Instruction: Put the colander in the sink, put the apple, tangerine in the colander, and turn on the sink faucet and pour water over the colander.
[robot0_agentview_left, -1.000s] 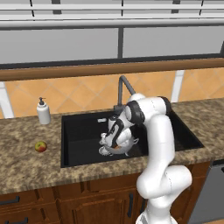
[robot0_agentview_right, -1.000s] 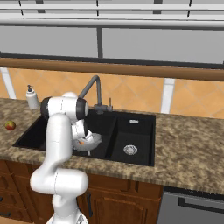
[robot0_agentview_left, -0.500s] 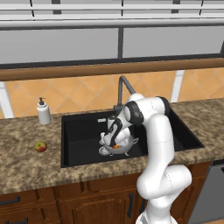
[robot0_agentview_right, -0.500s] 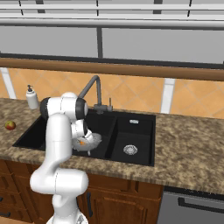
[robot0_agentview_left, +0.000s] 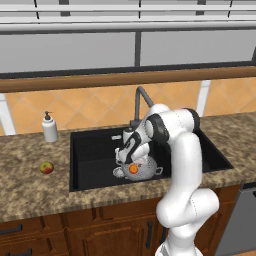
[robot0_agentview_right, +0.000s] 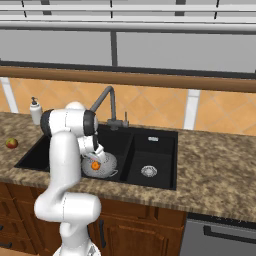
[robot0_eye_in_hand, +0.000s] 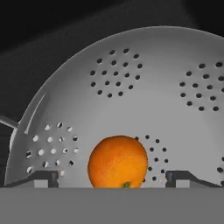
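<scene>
Centrally, at the hand view's bottom, the bright orange round tangerine (robot0_eye_in_hand: 117, 161) lay in the grey perforated metal colander (robot0_eye_in_hand: 144, 96), between the gripper's (robot0_eye_in_hand: 113, 178) spread, untouching fingertips (robot0_eye_in_hand: 43, 178).

I can count one colander (robot0_agentview_left: 142, 167), low in the middle of the left base view. One orange tangerine (robot0_agentview_left: 133, 169) is in it. There is one apple (robot0_agentview_left: 46, 167), at the left edge. That makes two fruits. One black sink (robot0_agentview_right: 150, 150) has two bowls, and I can see two silver drains (robot0_agentview_right: 148, 171), one in each bowl. There is one sink faucet (robot0_agentview_right: 108, 104), one white soap bottle (robot0_agentview_left: 49, 128) at the left, and one white robot arm (robot0_agentview_left: 182, 165).
</scene>
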